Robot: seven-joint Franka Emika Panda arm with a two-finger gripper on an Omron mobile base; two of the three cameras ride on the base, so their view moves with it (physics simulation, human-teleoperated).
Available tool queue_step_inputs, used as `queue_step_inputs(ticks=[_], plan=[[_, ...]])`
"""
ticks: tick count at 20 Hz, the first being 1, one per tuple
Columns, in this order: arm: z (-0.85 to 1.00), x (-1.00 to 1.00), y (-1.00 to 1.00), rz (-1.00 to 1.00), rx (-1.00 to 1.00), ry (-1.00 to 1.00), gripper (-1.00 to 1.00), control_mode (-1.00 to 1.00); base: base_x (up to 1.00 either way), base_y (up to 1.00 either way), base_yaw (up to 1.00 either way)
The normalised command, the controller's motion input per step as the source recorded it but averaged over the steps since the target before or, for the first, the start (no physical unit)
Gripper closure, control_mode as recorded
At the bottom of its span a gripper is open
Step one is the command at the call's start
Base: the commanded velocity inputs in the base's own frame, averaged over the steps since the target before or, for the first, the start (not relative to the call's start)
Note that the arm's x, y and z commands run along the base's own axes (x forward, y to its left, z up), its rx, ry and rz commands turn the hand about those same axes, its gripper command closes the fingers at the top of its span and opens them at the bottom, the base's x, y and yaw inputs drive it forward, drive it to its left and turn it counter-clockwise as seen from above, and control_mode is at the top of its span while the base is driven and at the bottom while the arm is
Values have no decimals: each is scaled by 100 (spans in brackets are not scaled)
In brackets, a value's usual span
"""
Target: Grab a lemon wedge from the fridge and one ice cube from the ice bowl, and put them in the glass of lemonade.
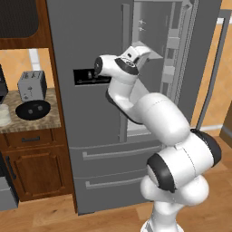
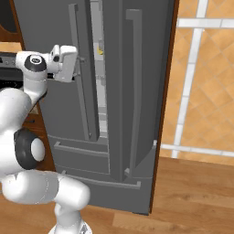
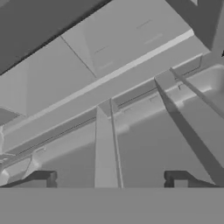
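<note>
The fridge (image 1: 104, 136), tall grey steel with its right door swung open, is seen in the left base view beside the table (image 1: 43, 121), where the black ice bowl (image 1: 33, 109) holding greyish lumps, the glass of lemonade (image 1: 4, 114) at the left edge and a toaster (image 1: 32, 85) are carried. A small yellow lemon wedge (image 2: 100, 51) is glimpsed inside through the door gap in the right base view. The claw (image 3: 113, 179) is spread wide, and nothing is held.

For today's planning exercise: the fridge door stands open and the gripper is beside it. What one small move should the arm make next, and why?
Probably reach the open gripper through the gap into the fridge toward the lemon wedge. The right door is swung open, the fingers stand apart holding nothing, and a small yellow piece shows on an upper shelf in the right base view.
</note>
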Motion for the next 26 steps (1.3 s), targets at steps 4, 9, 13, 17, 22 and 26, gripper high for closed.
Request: queue_step_inputs(ticks=[4,9,13,17,22,26], plan=[[-1,30,-49,-8,-1,15,-100,-100,0,0,0],[-44,50,-28,-7,-8,18,-100,-100,0,0,0],[-63,42,-30,-4,-4,14,-100,-100,0,0,0],[0,-3,-80,-1,0,0,-100,-100,0,0,0],[1,-8,-85,-5,0,1,-100,-100,0,0,0],[0,0,-71,-6,0,5,-100,-100,0,0,0]])
